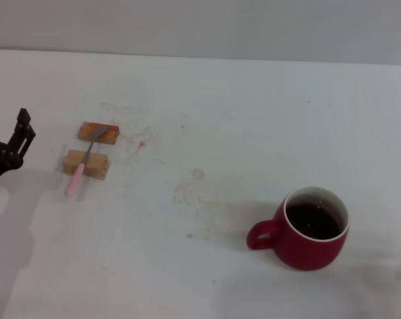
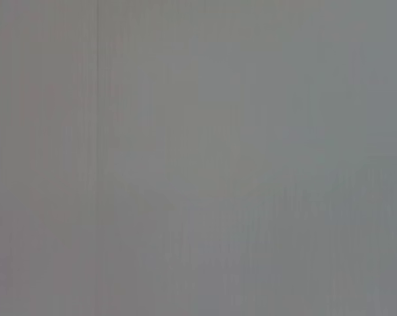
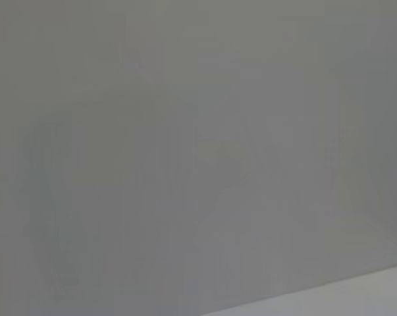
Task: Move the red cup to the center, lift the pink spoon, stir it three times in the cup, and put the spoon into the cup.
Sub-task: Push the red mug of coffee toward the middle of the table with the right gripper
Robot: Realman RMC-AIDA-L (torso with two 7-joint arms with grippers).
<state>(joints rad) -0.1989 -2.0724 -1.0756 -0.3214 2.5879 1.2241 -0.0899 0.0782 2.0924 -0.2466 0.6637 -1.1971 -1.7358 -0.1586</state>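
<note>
Near the right edge, red cup (image 1: 314, 230) — pink spoon (image 1: 80, 170) far left.

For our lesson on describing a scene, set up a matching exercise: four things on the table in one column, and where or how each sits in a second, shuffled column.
Things:
1. cup
2. spoon
3. blocks
4. left end effector

Places or states:
A. at the left edge, away from everything on the table
B. at the right, holding dark liquid
C. lying across two supports
D. tan, one behind the other, under the spoon

Pairs: 1-B, 2-C, 3-D, 4-A
</note>
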